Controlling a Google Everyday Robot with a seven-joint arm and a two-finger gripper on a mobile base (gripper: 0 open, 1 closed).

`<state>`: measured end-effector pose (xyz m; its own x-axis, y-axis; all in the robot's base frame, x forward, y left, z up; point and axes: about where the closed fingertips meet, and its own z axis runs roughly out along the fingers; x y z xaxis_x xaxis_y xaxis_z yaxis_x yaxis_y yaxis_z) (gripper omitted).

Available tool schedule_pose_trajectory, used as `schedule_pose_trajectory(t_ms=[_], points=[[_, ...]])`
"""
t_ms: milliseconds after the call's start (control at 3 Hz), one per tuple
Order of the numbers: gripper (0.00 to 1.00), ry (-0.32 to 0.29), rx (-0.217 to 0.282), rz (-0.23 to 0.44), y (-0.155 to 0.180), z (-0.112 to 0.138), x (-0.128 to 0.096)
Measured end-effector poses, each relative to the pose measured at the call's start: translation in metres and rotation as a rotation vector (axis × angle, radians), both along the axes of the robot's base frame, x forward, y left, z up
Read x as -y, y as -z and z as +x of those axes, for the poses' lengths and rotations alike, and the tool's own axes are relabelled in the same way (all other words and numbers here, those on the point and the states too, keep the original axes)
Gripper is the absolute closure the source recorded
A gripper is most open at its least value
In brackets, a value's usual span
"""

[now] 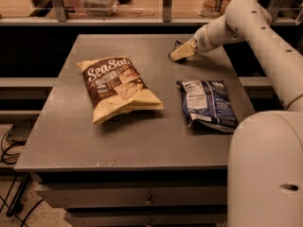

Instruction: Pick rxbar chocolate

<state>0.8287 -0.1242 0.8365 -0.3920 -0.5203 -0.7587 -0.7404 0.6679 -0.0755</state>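
The rxbar chocolate (pixel 177 45) shows only as a small dark sliver at the back right of the table, mostly hidden behind the gripper's tip. My gripper (pixel 179 54) reaches in from the right on the white arm (pixel 246 18) and sits low over the table, right at the bar. Whether it touches or holds the bar is hidden.
A brown-and-cream SeaSalt bag (pixel 117 86) lies left of centre on the grey table (pixel 66 126). A dark blue chip bag with a white label (pixel 207 104) lies to the right, in front of the gripper. A shelf rail runs behind the table. The robot's white body (pixel 267 174) fills the lower right.
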Motion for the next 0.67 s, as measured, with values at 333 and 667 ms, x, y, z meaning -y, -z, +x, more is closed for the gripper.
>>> schedule_pose_trajectory(t_ms=[333,667], points=[[1.00,0.000,0.000,0.000,0.000,0.000,0.000],[1.00,-0.042,0.170,-0.013,-0.083,-0.010,0.000]])
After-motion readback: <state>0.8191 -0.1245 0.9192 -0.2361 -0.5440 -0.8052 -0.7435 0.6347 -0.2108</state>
